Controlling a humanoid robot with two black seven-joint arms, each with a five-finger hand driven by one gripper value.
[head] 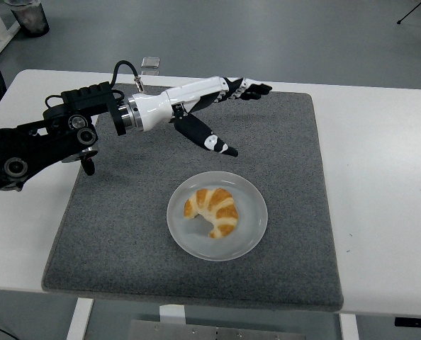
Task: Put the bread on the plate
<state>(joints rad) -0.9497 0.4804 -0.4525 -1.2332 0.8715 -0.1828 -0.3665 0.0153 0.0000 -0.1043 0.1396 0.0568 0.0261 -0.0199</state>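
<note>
One bread: golden curved croissant (214, 210) lies inside the round translucent white plate (251, 238); placement looks done
Left robot hand (225, 113): fingers spread wide, empty, raised well apart over the grey felt mat (125, 234); likely clearing
Bench (380, 177): white, carrying the mat

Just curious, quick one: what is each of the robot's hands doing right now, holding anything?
Left hand: open, fingers spread, holding nothing, raised above the mat beyond the croissant.
Right hand: not in view.
</note>
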